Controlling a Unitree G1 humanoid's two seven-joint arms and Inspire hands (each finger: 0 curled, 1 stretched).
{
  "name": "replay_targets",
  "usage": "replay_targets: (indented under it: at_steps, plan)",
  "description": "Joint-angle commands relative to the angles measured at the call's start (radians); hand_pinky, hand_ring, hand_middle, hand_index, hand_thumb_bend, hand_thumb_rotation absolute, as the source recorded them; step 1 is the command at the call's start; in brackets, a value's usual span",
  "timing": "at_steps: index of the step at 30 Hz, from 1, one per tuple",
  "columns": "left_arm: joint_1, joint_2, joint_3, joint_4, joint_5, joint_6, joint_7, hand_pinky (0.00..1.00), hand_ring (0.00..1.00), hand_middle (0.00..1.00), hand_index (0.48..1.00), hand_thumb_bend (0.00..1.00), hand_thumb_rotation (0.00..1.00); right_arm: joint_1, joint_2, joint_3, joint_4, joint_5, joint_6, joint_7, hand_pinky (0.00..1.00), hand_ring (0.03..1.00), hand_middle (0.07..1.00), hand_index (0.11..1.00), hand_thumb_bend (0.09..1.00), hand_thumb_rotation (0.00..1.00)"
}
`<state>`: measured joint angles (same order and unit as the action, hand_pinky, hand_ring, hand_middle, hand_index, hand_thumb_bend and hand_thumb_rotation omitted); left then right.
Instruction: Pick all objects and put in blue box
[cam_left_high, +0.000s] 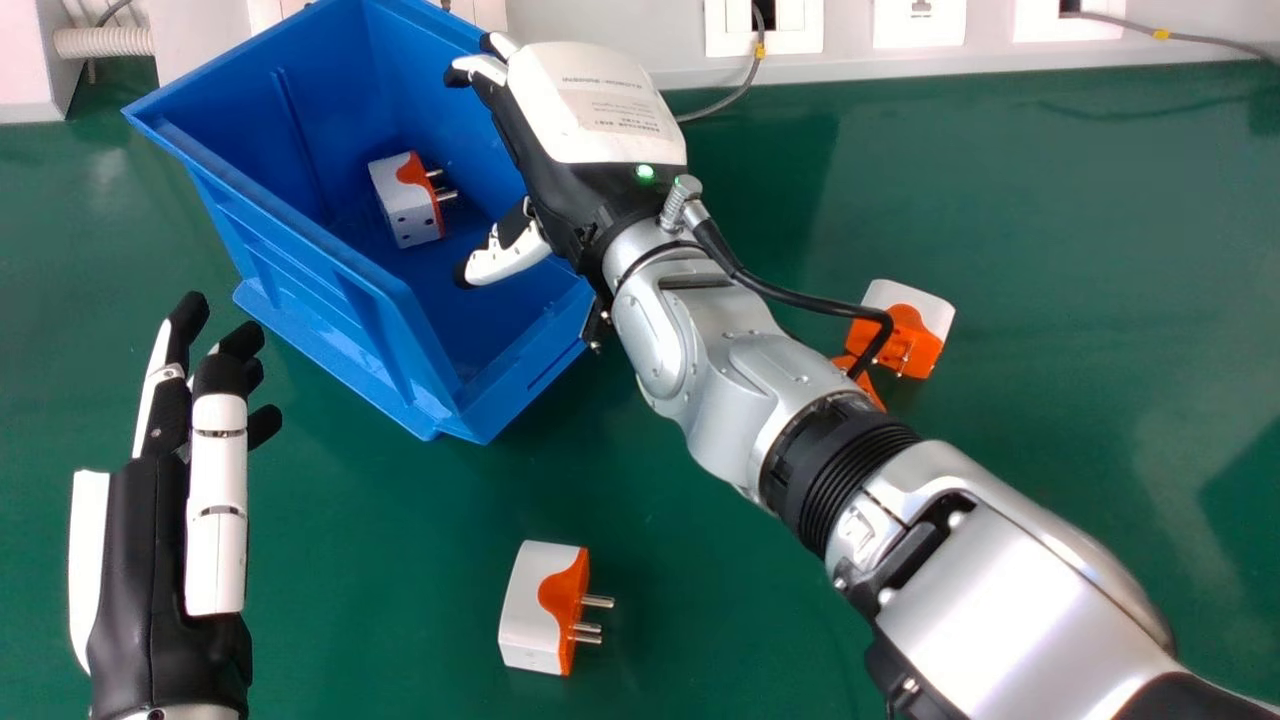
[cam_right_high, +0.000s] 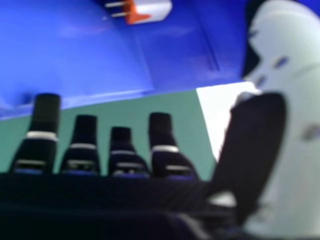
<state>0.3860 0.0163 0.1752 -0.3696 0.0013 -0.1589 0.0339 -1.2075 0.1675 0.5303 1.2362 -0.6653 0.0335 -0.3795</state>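
One plug lies inside the blue box, white with an orange face and metal pins pointing toward the box's right side in the head view. A second plug, of the same white and orange, sits on the green desk nearer the robot, its pins also to the right. A third plug is on the desk beyond the right arm, and beside it an orange piece shows, mostly covered by the arm and its black cable, so what it belongs to is hard to tell. The right hand is over the box's right side, wide open, fingers straight and thumb apart, with nothing in it; it hides part of the rim. The left hand is open and empty left of the box, its wrist cut off by the view's bottom edge. The desk has a soft sheen and runs back to a pale wall with sockets, thin grey cables and a ribbed hose. In the right hand view, the boxed plug is cut off by the edge.
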Motion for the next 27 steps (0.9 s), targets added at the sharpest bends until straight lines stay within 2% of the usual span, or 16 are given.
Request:
replay_targets:
  at_steps: [1, 8, 14, 22, 27]
  plan:
    - [-0.002, 0.006, 0.001, -0.016, 0.000, -0.019, -0.002, 0.87, 0.92, 0.91, 0.954, 0.42, 1.00, -0.050, 0.018, 0.007, -0.009, -0.012, 0.000, -0.028, 0.78, 0.937, 0.994, 0.942, 0.551, 0.43]
    - [0.000, 0.001, -0.005, -0.025, 0.015, -0.013, 0.003, 0.87, 0.92, 0.91, 0.955, 0.42, 1.00, -0.050, 0.021, -0.001, -0.024, -0.003, 0.009, -0.004, 0.78, 0.936, 0.999, 0.946, 0.546, 0.44]
    - [-0.001, 0.001, -0.009, -0.020, 0.021, -0.013, 0.002, 0.87, 0.92, 0.91, 0.954, 0.42, 1.00, -0.039, 0.011, -0.003, -0.051, -0.003, 0.014, 0.014, 0.78, 0.935, 1.000, 0.934, 0.584, 0.37]
    - [-0.009, 0.004, -0.006, -0.015, 0.024, -0.006, 0.002, 0.87, 0.92, 0.91, 0.954, 0.41, 1.00, 0.003, -0.033, 0.005, -0.155, -0.019, 0.032, 0.017, 0.78, 0.927, 0.995, 0.921, 0.618, 0.31]
    - [-0.019, 0.008, -0.005, -0.008, 0.027, -0.002, 0.001, 0.86, 0.91, 0.90, 0.953, 0.41, 1.00, 0.072, -0.088, 0.015, -0.307, -0.048, 0.060, 0.021, 0.80, 0.922, 0.987, 0.916, 0.630, 0.27]
